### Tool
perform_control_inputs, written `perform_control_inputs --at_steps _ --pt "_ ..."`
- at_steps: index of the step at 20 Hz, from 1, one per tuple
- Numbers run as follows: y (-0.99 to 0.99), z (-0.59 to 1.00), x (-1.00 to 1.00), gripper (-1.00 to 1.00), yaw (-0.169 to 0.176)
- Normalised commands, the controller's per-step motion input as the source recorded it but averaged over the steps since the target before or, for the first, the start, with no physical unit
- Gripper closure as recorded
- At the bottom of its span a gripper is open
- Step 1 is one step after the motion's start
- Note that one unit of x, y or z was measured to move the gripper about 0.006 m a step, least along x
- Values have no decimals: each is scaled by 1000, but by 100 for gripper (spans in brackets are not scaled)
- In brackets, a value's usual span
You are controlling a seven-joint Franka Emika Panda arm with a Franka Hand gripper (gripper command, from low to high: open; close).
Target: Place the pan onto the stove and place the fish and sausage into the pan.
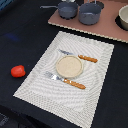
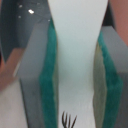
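The blue-grey pan (image 1: pixel 66 10) sits on the pinkish-brown stove (image 1: pixel 107 29) at the far end of the table, its thin handle pointing to the exterior view's left. The red sausage (image 1: pixel 18 71) lies on the black table left of the placemat. In the wrist view my gripper (image 2: pixel 76 75) is shut on the white fish (image 2: pixel 77 50), which stands between the green pads (image 2: pixel 50 80). The fish narrows in the middle and has a small black mark at one end. The arm and gripper do not show in the exterior view, so where the gripper is in the scene cannot be told.
A deeper grey pot (image 1: pixel 90 14) stands on the stove beside the pan, and another vessel (image 1: pixel 123 19) sits at the right edge. A striped beige placemat (image 1: pixel 90 80) holds a round plate (image 1: pixel 69 66), a knife (image 1: pixel 80 57) and a fork (image 1: pixel 65 80).
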Motion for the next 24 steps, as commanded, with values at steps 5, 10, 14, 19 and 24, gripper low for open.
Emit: perform_control_inputs --at_steps 5,10,14,19,24 --pt "351 -179 433 100 -45" --pt "235 -153 372 100 -51" --pt "196 -37 53 -100 -14" --pt "127 406 -186 -100 0" --pt "81 733 -169 -100 0"
